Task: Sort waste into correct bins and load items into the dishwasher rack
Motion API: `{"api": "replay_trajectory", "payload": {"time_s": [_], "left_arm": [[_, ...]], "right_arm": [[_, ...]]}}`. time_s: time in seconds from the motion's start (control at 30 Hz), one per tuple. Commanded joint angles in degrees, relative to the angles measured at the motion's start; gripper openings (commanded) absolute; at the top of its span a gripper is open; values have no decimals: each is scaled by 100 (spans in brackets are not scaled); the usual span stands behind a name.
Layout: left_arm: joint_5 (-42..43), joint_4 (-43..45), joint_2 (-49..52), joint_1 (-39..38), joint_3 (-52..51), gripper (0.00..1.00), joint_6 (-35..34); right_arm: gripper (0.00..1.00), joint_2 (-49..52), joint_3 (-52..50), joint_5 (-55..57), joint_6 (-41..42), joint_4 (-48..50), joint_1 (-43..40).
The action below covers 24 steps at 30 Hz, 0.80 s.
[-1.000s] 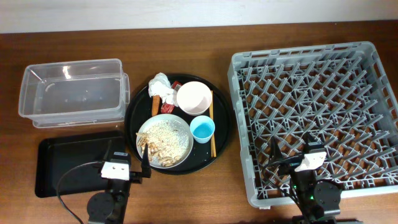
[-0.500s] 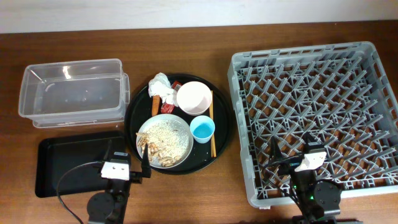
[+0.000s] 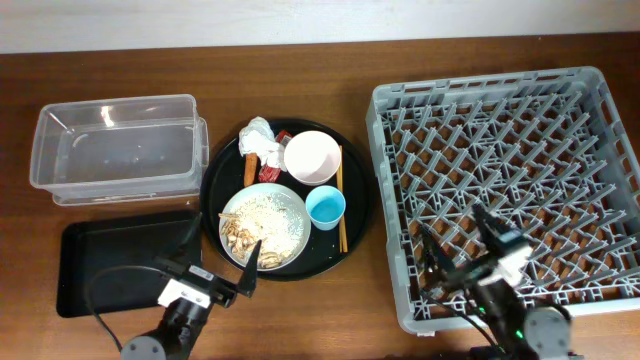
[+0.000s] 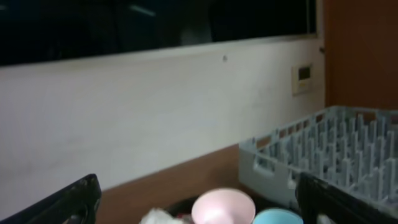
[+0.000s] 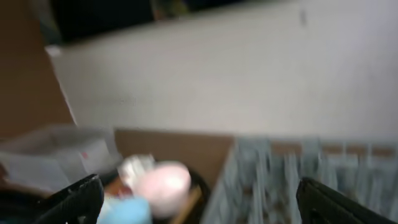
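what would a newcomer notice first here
The big grey dishwasher rack fills the right side of the overhead view, empty. In the middle, a round black tray is crowded with a plate of rice, a white bowl and a light-blue cup. At far left sit a clear tub and a shallow black tray, both empty.

Pretty blurry here. Pale bowl [image 5: 163, 180] lower left of centre, blue cup [image 5: 132, 211] just below it, clear tub [image 5: 50, 158] far left, grey rack [image 5: 292, 177] lower right. Right tool [image 5: 199, 202] has its fingers [image 5: 74, 202] spread into the bottom corners.

Right wrist view blurred; bowl [image 4: 222, 208], cup [image 4: 278, 217] cropped at bottom edge.
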Motion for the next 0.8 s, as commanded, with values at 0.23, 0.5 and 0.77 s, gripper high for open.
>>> {"api": "replay_trajectory", "payload": {"time_s": [0.23,0.5,0.77], "left_arm": [[1685,-4498,4870,26,5257,99,-168],[1392,-5228,7121,-463,5624,99,-457],[-717,-4350,9178,-1703,5624,71,-739]], "right_arm": [[98,3679,5165,105,66,-4583,-31],[98,5517,5707,-789,66,-5386,-33],[98,5963,5707,-811,85,-5637,-31]]}}
